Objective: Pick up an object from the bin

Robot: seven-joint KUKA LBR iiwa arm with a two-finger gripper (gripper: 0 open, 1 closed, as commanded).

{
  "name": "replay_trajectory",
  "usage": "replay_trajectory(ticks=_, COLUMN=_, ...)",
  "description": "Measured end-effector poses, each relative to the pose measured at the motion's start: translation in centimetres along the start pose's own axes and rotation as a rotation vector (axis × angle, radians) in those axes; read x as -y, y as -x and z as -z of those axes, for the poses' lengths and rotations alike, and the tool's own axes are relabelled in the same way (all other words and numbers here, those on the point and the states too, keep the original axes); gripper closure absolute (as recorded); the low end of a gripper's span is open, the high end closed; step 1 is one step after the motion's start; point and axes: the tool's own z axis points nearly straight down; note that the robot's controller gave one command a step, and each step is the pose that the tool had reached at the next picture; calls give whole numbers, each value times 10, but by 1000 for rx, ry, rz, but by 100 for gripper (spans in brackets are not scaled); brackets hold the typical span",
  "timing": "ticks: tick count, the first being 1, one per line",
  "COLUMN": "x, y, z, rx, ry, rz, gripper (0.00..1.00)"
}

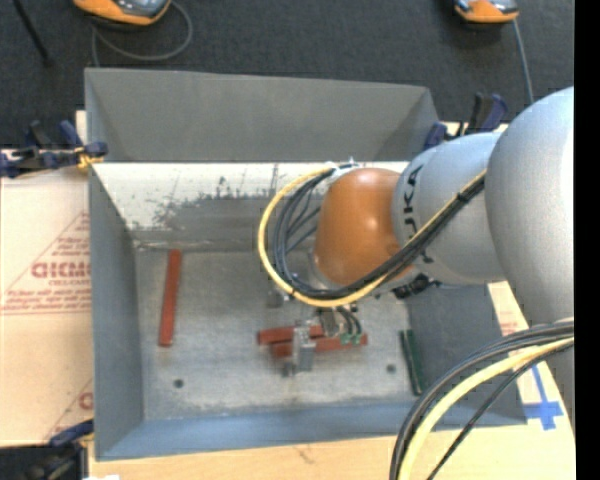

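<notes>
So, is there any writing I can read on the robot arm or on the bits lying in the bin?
"UKA": runs sideways on the grey arm; the start of the word is hidden behind the orange cover.
Red stick: no writing on it.
Dark strip: nothing on it that can be read.

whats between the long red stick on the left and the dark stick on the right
In the camera view: the pincer, right at two red sticks lying together, with a green bit beside them. The rest is bare floor.
</notes>
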Motion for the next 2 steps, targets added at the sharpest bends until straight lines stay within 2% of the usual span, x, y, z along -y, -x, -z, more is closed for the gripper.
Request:
replay_trajectory(ticks=1, x=0, y=0, z=0, rx=0, ry=0, rz=-2, gripper=100)
replay_trajectory(ticks=2, x=6, y=-38, z=62, rx=2, ry=0, rz=-36, gripper=100)
